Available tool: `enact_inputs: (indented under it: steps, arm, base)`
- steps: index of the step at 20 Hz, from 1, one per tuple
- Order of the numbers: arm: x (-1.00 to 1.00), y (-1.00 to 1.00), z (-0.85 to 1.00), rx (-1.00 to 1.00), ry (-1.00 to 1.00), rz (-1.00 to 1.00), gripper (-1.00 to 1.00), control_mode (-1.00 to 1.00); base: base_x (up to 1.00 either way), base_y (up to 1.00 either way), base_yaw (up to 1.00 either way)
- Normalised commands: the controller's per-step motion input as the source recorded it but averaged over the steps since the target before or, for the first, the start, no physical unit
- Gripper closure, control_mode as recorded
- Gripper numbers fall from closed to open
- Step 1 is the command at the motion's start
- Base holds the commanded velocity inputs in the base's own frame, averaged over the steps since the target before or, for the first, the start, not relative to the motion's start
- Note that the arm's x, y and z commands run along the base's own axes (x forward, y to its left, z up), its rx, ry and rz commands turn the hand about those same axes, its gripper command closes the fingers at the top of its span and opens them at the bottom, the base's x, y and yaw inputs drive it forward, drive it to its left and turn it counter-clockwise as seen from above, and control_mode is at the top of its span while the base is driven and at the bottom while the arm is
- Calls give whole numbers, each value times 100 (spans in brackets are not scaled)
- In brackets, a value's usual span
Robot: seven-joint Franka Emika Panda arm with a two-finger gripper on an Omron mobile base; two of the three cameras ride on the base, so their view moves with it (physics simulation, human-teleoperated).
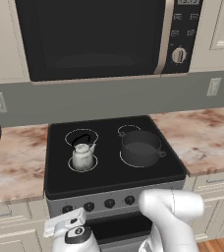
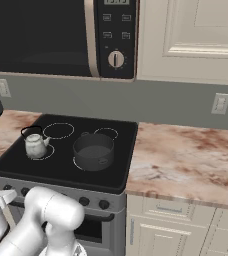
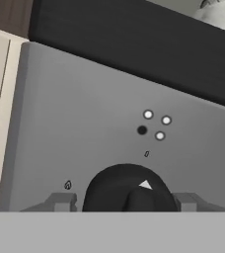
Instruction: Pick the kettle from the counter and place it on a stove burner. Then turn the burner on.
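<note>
Two base views show us the kettle [image 1: 82,156] standing upright on a small front-left stove burner [image 1: 70,165] of the black cooktop [image 1: 148,173], with the dark two-handled pot [image 1: 140,147] beside it on the right. We see the marbled countertop [image 2: 186,160] best from the right base view. From the hand view alone we get the grey control panel [image 3: 85,113] up close: our claw [image 3: 127,201] straddles a black knob [image 3: 117,185], a finger [image 3: 60,201] on each side. We cannot tell whether the fingers actually press it
</note>
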Motion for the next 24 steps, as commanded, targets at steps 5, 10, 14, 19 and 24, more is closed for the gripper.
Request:
enact_inputs:
  steps: [5,10,14,19,24]
  arm:
    - [0,0,0,0,0,0,100,-100]
    - [0,3,-2,-4,1,6,100,-100]
    - [0,14,-20,-14,8,20,100,-100]
    - [0,14,-35,-19,16,26,100,-100]
    - [0,8,-48,-20,23,29,100,-100]
  base:
    - [0,0,0]
    - [0,0,0]
    - [0,0,0]
    - [0,0,0]
    - [0,0,0]
